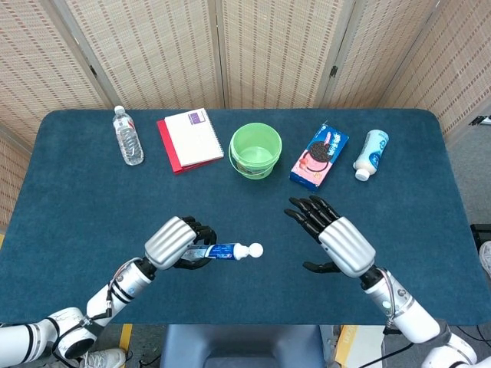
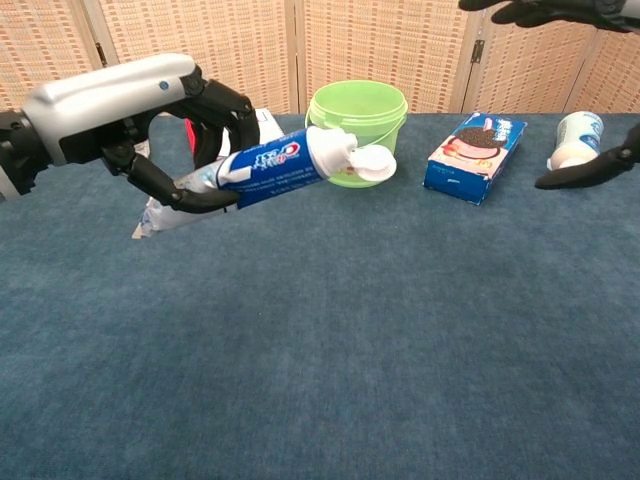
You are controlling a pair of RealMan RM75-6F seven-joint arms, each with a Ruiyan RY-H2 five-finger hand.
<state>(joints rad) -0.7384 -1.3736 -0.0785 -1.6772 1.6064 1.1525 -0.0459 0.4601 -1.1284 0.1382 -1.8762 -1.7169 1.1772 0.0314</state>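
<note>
Toothpaste tube: blue and white, white cap pointing toward the robot's right, held roughly level in the air over the near middle of the counter. Crimped tail end sticks out behind the fist in the chest view.

Left hand: fingers wrapped around the tube's rear half, grip looks firm; cap end and front half of the body are free.

Right hand: fingers spread, holding nothing, palm turned toward the tube, hovering near the cap but well clear of contact. In the chest view only its dark fingertips show at the right edge.

Judgement on the step: this reads as a two-hand meeting, the right hand coming for the cap end. To do it well, keep the left hand steady and the tube level, so the cap stays a fixed target. Bring the right hand in along the tube's axis, not from above. Close on the cap or the shoulder just behind it; squeezing the soft body risks buckling it.

Beyond, along the far edge, well apart from both hands: water bottle, red-edged notebook, green bucket, cookie box, white bottle on its side.
</note>
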